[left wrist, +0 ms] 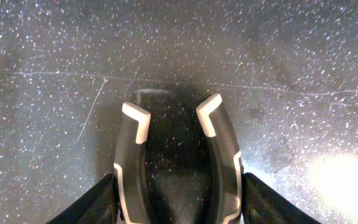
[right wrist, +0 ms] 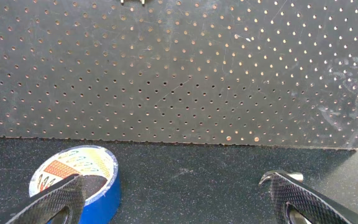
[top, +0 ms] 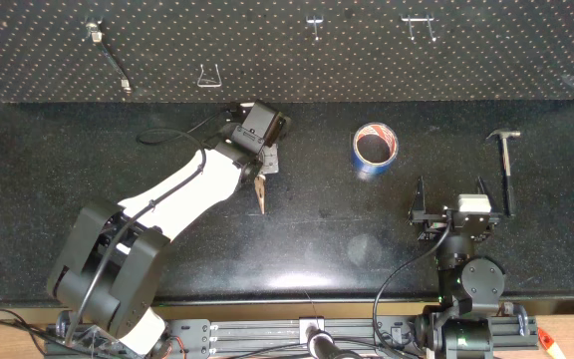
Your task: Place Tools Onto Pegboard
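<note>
Black speckled worktop (top: 347,249) meets a dark perforated pegboard (top: 267,50), where a long dark tool (top: 113,60) hangs at 10 o'clock. The left gripper (left wrist: 173,115) holds a pair of pliers near the board's foot. A blue roll of tape (top: 375,148) lies at 1 o'clock from the table's middle, with a black-handled hammer (top: 507,160) at 3 o'clock of it. The right gripper (top: 451,189), jaws wide and empty, sits at 5 o'clock from the tape.

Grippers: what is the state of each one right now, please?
Left gripper: closed, holding a pair of pliers.
Right gripper: open, holding nothing.
</note>
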